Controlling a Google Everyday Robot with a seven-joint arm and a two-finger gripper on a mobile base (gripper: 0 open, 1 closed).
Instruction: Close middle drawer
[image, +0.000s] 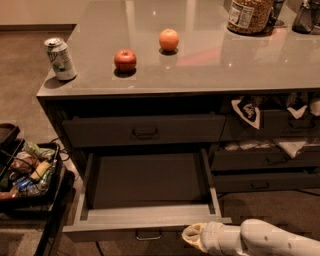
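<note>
Middle drawer (145, 220) wide open, pincer (193, 236) by its front's right end

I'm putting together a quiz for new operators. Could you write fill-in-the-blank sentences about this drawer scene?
The middle drawer is pulled out and ___ inside.
The gripper sits just outside its ___ panel, low in the view.
The top drawer above it is ___.
The apple between the can and the orange is ___.
Missing: empty; front; shut; red.

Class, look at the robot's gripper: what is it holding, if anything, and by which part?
Nothing is visibly held. The gripper sits at the front of the open middle drawer, right of its handle, not on it.
</note>
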